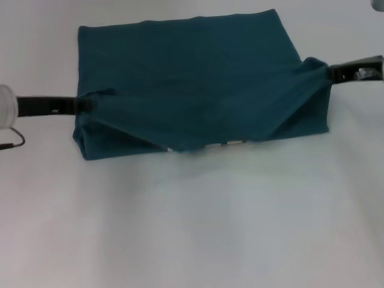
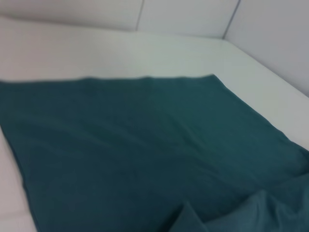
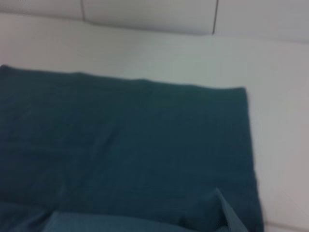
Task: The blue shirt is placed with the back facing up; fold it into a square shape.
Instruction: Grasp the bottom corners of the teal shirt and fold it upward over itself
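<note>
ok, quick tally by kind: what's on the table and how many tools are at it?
Blue shirt: 1, partly folded, near edge lifted
Tools: 2, left tool at the shirt's left side, right tool at its right side, each pulling up cloth
White table: 1
Total: 4

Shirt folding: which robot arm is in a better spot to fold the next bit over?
Neither alone, probably. The left gripper pinches the blue shirt at its left edge, the right gripper at its right edge, both lifting the near layer. They likely carry it over together.
</note>
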Action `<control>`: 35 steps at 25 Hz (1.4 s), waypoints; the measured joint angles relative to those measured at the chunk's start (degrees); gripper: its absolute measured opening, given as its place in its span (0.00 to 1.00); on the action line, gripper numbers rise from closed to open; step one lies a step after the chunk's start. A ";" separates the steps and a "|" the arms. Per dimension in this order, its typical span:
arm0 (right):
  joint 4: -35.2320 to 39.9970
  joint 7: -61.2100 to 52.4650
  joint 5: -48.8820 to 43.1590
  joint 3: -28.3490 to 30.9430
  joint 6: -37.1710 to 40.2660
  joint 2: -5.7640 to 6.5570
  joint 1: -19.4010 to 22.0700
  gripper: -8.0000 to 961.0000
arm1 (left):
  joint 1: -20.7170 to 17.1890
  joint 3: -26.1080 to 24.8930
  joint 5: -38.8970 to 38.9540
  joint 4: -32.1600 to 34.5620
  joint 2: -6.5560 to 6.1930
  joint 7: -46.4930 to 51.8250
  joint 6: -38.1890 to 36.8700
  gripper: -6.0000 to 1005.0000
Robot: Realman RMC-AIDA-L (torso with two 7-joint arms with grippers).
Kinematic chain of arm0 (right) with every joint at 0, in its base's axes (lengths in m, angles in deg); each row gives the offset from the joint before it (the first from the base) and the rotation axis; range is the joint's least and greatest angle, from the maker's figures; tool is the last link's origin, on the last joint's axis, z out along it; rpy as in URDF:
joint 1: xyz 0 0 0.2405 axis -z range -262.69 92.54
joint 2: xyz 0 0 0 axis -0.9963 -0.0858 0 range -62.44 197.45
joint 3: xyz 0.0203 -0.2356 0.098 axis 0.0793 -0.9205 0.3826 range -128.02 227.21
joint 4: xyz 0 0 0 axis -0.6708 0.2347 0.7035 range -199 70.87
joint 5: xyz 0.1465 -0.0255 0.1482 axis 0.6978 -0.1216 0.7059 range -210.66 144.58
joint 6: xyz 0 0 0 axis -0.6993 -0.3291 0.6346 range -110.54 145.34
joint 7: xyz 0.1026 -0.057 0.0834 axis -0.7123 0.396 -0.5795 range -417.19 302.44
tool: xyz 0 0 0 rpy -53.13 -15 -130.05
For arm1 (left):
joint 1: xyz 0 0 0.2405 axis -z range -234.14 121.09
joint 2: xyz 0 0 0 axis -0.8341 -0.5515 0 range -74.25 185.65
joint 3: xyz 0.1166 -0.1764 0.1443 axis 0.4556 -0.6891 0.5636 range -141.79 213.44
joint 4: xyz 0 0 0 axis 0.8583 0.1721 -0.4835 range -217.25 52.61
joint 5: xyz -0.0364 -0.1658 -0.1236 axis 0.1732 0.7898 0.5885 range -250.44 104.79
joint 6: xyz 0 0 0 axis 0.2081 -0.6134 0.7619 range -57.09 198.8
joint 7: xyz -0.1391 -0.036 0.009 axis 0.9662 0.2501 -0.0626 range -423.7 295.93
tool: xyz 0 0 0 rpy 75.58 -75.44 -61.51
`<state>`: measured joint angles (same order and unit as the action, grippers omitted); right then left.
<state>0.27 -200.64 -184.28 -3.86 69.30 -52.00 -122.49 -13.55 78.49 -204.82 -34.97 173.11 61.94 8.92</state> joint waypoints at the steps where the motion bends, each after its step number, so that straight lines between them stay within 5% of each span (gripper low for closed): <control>1: 1.18 -0.39 -0.17 0.01 2.09 0.06 0.38 0.02 | 0.00 0.00 0.00 0.00 0.00 0.00 0.00 0.05; 6: 5.95 -1.89 -3.15 0.02 12.20 0.35 1.08 0.02 | -0.89 -1.55 -2.89 1.69 -1.93 3.94 -10.42 0.06; 20: 11.63 -0.33 -6.12 -0.42 39.06 1.45 0.22 0.02 | -0.77 -6.23 -15.05 6.04 -2.72 8.28 -32.79 0.06; 35: 11.71 2.79 -6.18 -1.23 55.84 2.50 -1.37 0.02 | 2.06 -6.16 -28.54 9.39 -3.66 9.04 -50.38 0.06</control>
<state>11.99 -197.86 -190.46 -5.10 125.13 -49.50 -123.86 -11.50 72.33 -233.36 -25.58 169.45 70.97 -41.46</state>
